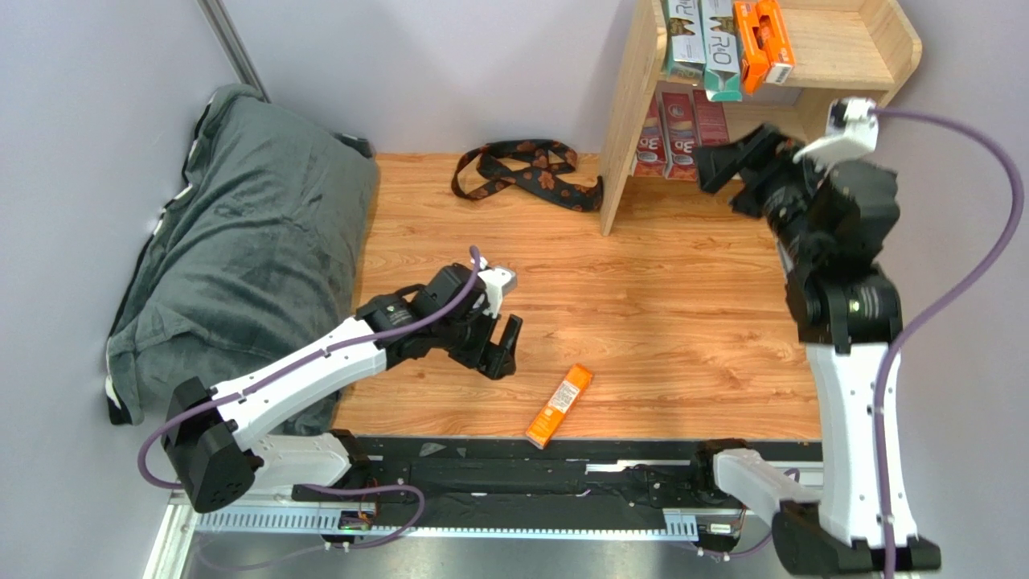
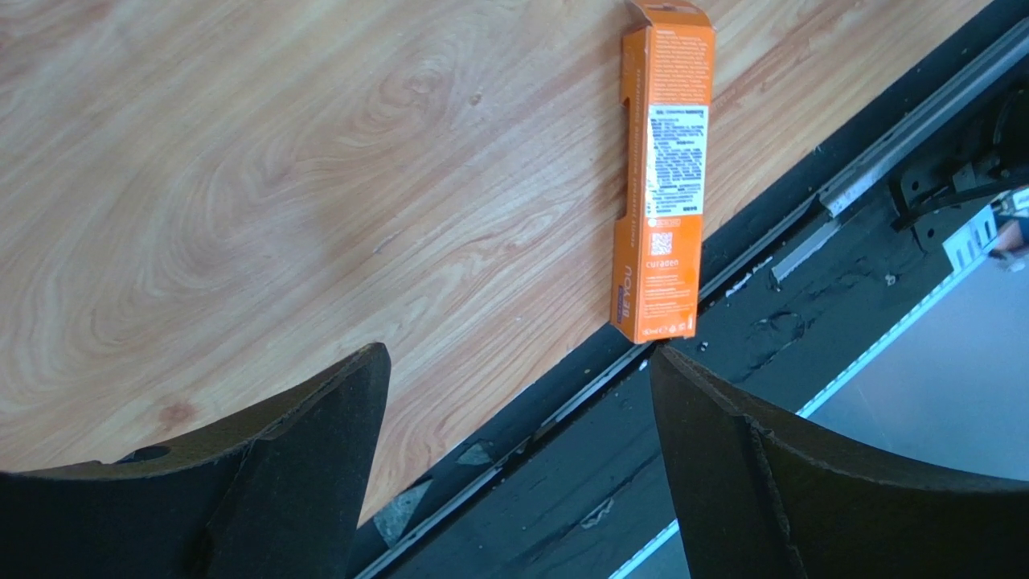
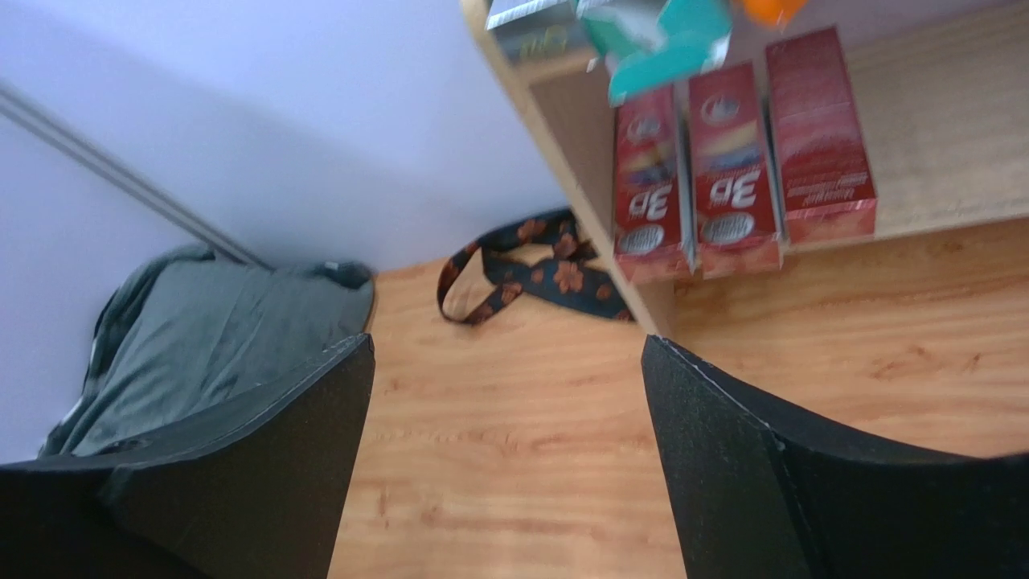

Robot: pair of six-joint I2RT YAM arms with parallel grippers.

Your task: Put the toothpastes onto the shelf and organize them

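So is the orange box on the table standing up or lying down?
Lying down. The small orange cardboard box rests flat on the wooden tabletop, long printed face up.

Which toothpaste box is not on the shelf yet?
The orange box lying flat on the table near its front edge, beside the left gripper. The other boxes already sit on the wooden shelf.

Three dark red boxes (image 3: 731,169) sit ahead of the right gripper (image 3: 507,350). Above them are one silver box (image 3: 532,15), one teal box (image 3: 662,42) and seemingly two orange boxes (image 1: 763,42). One more orange box (image 2: 662,169) lies ahead of the left gripper (image 2: 519,356). One strap (image 3: 532,272), one cushion (image 1: 242,229).
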